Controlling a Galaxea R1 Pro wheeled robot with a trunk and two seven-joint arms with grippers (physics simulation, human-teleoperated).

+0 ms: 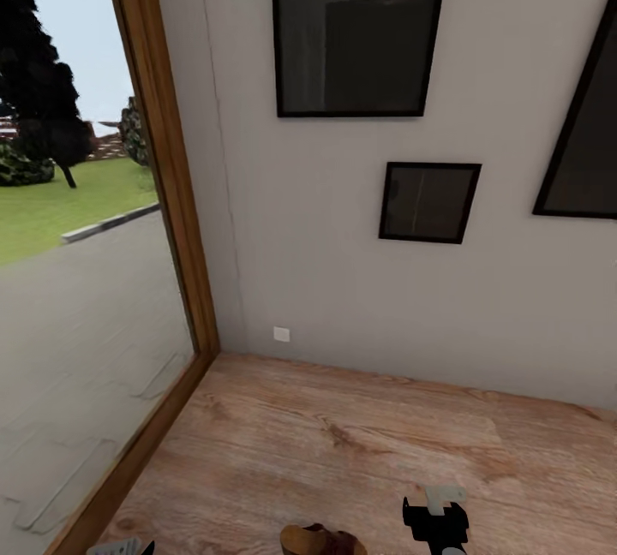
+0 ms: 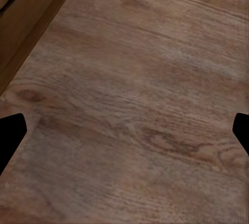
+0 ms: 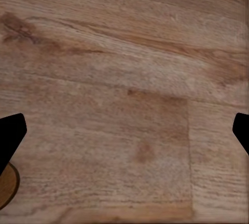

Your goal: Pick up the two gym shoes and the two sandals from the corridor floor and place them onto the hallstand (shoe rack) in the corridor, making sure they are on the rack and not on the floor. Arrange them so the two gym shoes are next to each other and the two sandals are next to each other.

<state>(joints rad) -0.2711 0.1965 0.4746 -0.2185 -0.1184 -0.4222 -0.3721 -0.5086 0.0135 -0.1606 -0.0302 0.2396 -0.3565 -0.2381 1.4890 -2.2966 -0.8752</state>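
Note:
One brown sandal (image 1: 321, 540) with a tan footbed lies on the corridor floor (image 1: 343, 444) at the bottom edge of the head view, cut off by the frame. Its tan rim (image 3: 6, 187) also peeks in at the edge of the right wrist view. My right gripper (image 1: 435, 525) hangs just right of the sandal, apart from it, and its fingers stand open (image 3: 124, 136) over bare planks. My left gripper (image 1: 128, 548) sits low at the left near the door frame, open (image 2: 124, 136) with nothing between its fingers. The gym shoes and the hallstand are out of view.
A grey wall (image 1: 343, 281) with dark framed pictures (image 1: 360, 24) closes the corridor ahead. At the left, a glass door in a wooden frame (image 1: 171, 195) looks out on a paved yard. The frame's sill (image 2: 31, 16) runs close to my left gripper.

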